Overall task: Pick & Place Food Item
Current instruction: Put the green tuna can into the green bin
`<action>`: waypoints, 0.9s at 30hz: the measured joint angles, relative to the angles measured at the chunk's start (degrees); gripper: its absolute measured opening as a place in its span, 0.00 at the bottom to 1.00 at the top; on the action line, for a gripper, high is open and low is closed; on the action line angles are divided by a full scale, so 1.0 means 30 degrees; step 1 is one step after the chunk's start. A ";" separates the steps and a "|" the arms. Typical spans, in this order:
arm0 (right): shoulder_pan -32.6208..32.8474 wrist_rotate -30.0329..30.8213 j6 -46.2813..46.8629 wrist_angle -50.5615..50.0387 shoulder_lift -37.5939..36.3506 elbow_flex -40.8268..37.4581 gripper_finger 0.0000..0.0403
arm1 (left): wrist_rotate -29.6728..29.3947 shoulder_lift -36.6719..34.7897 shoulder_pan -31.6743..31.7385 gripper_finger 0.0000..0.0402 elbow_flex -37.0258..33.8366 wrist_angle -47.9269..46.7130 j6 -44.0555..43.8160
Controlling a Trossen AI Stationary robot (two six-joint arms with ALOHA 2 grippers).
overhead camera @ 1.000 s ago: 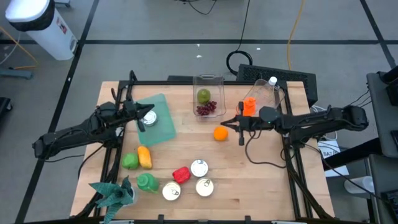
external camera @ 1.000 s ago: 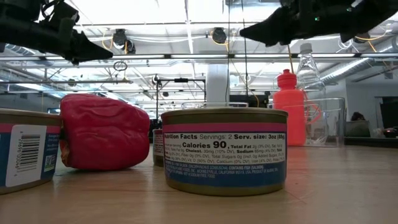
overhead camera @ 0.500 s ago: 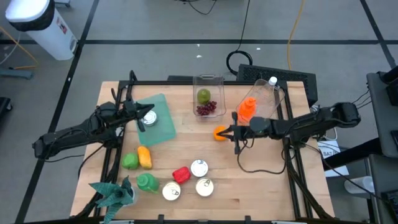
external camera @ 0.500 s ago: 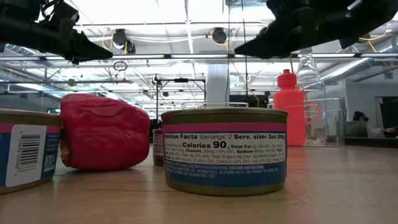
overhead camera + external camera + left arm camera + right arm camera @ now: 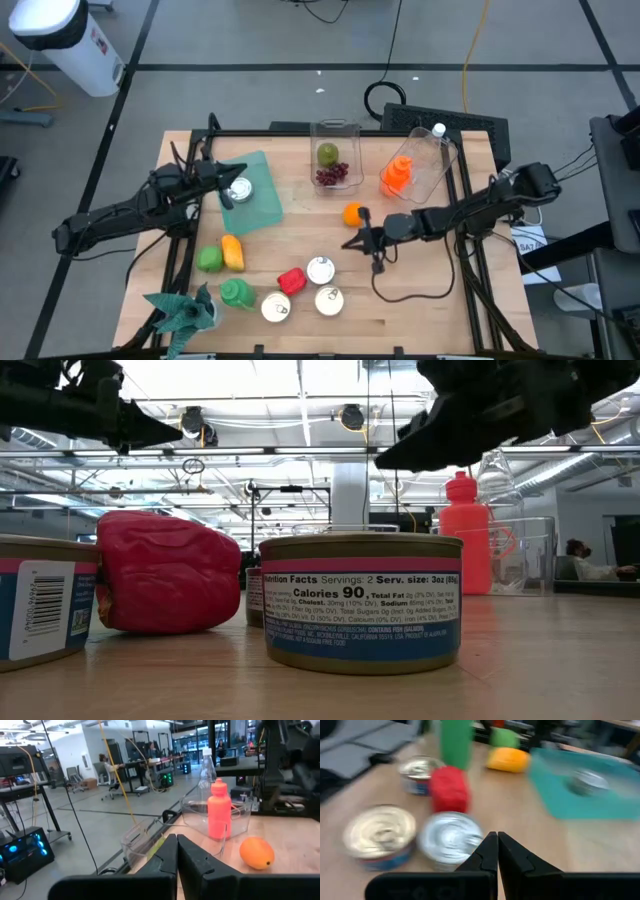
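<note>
Cans of food cluster near the table's front edge: one can (image 5: 320,269) lies nearest the right gripper (image 5: 352,242), which hangs above the wood just beside an orange (image 5: 351,213), fingers clenched on nothing. A red pepper (image 5: 291,280) lies on its side, touching that can. The left gripper (image 5: 237,170), also pinched empty, hovers over a can (image 5: 238,190) on the teal board (image 5: 260,205).

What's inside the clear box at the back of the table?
The clear box holds a green round fruit and dark red grapes. Anything beneath them cannot be seen.
</note>
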 joint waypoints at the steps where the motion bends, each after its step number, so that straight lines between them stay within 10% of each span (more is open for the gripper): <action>1: 0.0116 -0.0005 0.0039 0.0012 0.0126 0.0082 0.01 | 0.0000 -0.0002 0.0000 0.01 0.0000 0.0139 0.0000; 27: -0.0683 -0.1847 0.4040 0.2745 0.3433 0.0690 0.00 | 0.0007 -0.0004 0.0000 0.06 0.0000 0.1202 -0.1058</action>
